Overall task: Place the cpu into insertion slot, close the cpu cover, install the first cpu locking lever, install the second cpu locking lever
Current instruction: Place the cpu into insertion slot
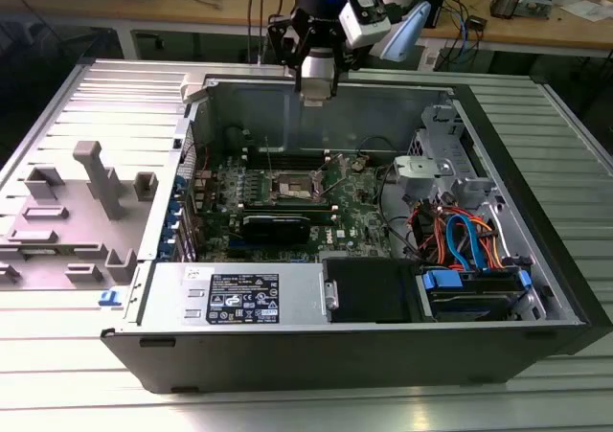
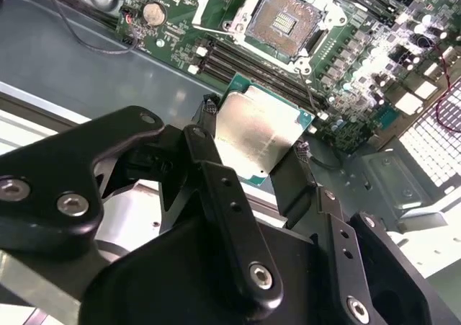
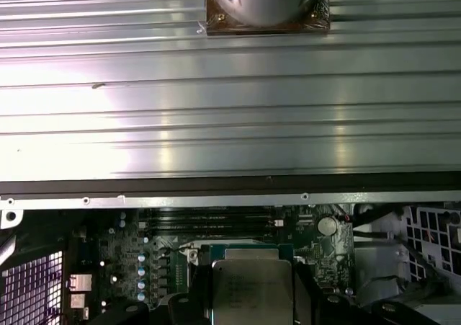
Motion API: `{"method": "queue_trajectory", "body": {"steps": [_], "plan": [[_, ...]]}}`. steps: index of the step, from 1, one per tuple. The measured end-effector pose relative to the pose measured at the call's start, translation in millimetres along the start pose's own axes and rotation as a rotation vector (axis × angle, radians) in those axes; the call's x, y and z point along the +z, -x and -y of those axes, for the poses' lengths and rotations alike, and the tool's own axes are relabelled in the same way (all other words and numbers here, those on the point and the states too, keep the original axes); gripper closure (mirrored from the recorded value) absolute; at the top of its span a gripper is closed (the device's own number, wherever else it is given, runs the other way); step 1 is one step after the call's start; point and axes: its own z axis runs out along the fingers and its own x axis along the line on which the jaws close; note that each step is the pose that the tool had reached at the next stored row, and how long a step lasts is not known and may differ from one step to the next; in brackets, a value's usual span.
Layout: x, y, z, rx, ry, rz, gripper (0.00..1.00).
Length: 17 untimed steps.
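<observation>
You are on the first step: the cpu (image 2: 263, 141) is in the air and not yet in the insertion slot (image 2: 284, 19). Your gripper (image 2: 256, 130) is clamped on the chip, one finger on each of two opposite edges, with the dull metal top facing the second wrist view. In the first wrist view the cpu (image 3: 252, 289) hangs over the green motherboard (image 3: 317, 249).

In the exterior view the gripper (image 1: 316, 87) sits at the upper middle of the frame, over the far wall of the open computer case (image 1: 287, 355). The insertion slot (image 1: 292, 191) lies lower, near the frame's centre and well apart from the tool.

The slot's dark centre is bare. What looks like the cpu cover (image 2: 212, 1) stands tipped back at one side of it, though I can't be sure of that. I cannot pick out either locking lever with confidence.

In my judgement, seating the chip calls for three things. You need to bring it over the slot, clear of the long black memory slots (image 2: 245, 62). You need to square its edges to the silver rim and keep it level. Then lower it gently, because the contacts look delicate.
</observation>
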Motion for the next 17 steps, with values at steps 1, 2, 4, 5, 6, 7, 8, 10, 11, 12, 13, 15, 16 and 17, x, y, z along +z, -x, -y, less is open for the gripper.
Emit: {"method": "queue_trajectory", "body": {"steps": [1, 2, 4, 5, 6, 7, 8, 10, 11, 12, 13, 15, 16, 17], "plan": [[-0.1, 0.0, 0.8, 0.000, 0.0000, 0.0000, 0.45], [-0.1, 0.0, 1.5, 0.000, 0.0000, 0.0000, 0.45], [-0.3, 0.1, 3.7, 0.000, -0.0001, 0.0000, 0.45], [-0.4, 0.1, 4.2, 0.000, -0.0001, 0.0000, 0.45], [-0.4, 0.1, 4.6, 0.000, -0.0002, 0.0000, 0.45], [-0.5, 0.1, 5.1, 0.000, -0.0003, 0.0000, 0.45], [-0.5, 0.1, 5.5, 0.000, -0.0002, 0.0001, 0.45], [-0.6, 0.2, 6.7, 0.000, -0.0004, 0.0000, 0.45], [-0.6, 0.2, 7.5, 0.000, -0.0003, 0.0000, 0.45], [-0.6, 0.2, 7.9, 0.000, -0.0001, 0.0001, 0.45], [-0.7, 0.2, 8.0, 0.000, -0.0003, 0.0000, 0.45], [-0.7, 0.2, 8.1, 0.000, -0.0003, 0.0000, 0.45], [-0.7, 0.2, 8.1, 0.000, -0.0003, 0.0000, 0.45], [-0.7, 0.2, 8.1, 0.000, -0.0003, 0.0000, 0.45]]}}
